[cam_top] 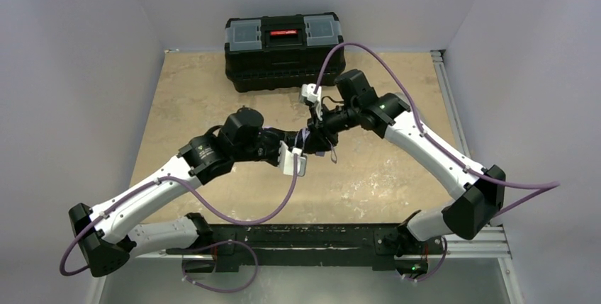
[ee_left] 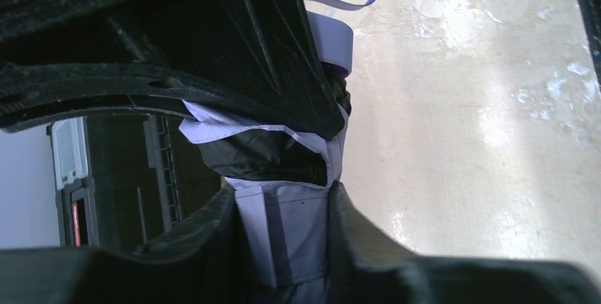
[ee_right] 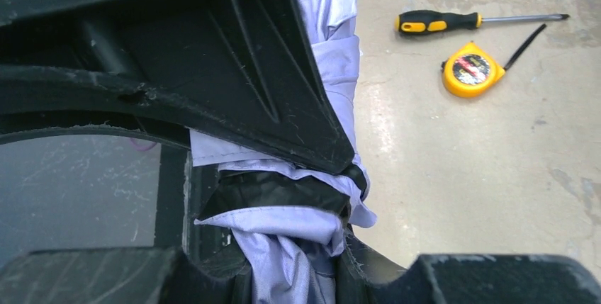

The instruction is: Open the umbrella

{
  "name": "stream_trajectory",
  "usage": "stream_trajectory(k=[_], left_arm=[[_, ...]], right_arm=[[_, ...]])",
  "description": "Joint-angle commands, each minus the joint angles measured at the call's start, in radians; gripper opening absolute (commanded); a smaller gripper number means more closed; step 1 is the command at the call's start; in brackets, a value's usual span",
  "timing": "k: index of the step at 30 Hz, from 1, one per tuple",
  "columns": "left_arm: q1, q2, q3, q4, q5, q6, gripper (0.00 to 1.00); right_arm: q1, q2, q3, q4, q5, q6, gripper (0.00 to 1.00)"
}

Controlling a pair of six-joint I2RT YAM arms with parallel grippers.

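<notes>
The left tool and right tool each pinch the bunched umbrella, held between them. Only the right wrist view shows a screwdriver and tape measure on the surface beside its tool; the left shows the toolbox beyond.

Workshop, perhaps: toolbox, screwdriver, tape measure

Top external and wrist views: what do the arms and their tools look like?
The left arm and right arm have white link shells and black joints. A purple cable loops along each. A small green light shows on the right arm. The left tool and right tool are black ribbed plastic.
</notes>
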State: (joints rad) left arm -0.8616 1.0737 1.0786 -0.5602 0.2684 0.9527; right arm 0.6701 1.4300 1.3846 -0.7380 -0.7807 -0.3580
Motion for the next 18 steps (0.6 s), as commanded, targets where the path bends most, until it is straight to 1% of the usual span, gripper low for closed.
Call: stream_trajectory(k=[1,2,3,4,6,7,9,12,14,16,18], left_arm=[[0.018,-0.034,-0.073,0.106,-0.160,-0.013,0.00],[0.036,-0.046,-0.079,0.112,-0.148,-0.037,0.00],[0.060,-0.056,-0.079,0.112,-0.118,-0.069,0.00],[0.095,-0.068,-0.076,0.110,-0.073,-0.112,0.00],[0.171,-0.087,-0.067,0.111,0.028,-0.206,0.00],[0.204,-0.096,-0.061,0.117,0.079,-0.254,0.00],[0.260,-0.109,-0.056,0.150,0.156,-0.324,0.00],[0.348,-0.138,-0.071,0.247,0.331,-0.432,0.00],[0.372,-0.148,-0.073,0.304,0.406,-0.504,0.00],[0.376,-0.146,-0.054,0.306,0.448,-0.524,0.00],[0.376,-0.140,-0.031,0.305,0.467,-0.543,0.00]], right_arm=[[-0.022,-0.047,0.081,0.101,-0.095,0.134,0.46],[-0.046,-0.053,0.083,0.120,-0.086,0.170,0.61],[-0.086,-0.057,0.093,0.135,-0.083,0.202,0.73],[-0.126,-0.057,0.111,0.149,-0.083,0.244,0.78],[-0.215,-0.052,0.144,0.200,-0.119,0.363,0.83],[-0.258,-0.050,0.152,0.232,-0.149,0.439,0.83],[-0.305,-0.045,0.153,0.271,-0.202,0.531,0.85],[-0.312,-0.053,0.088,0.316,-0.252,0.605,0.86],[-0.313,-0.077,0.010,0.437,-0.282,0.696,0.81],[-0.314,-0.091,-0.041,0.541,-0.308,0.773,0.75],[-0.313,-0.088,-0.051,0.591,-0.322,0.820,0.65]])
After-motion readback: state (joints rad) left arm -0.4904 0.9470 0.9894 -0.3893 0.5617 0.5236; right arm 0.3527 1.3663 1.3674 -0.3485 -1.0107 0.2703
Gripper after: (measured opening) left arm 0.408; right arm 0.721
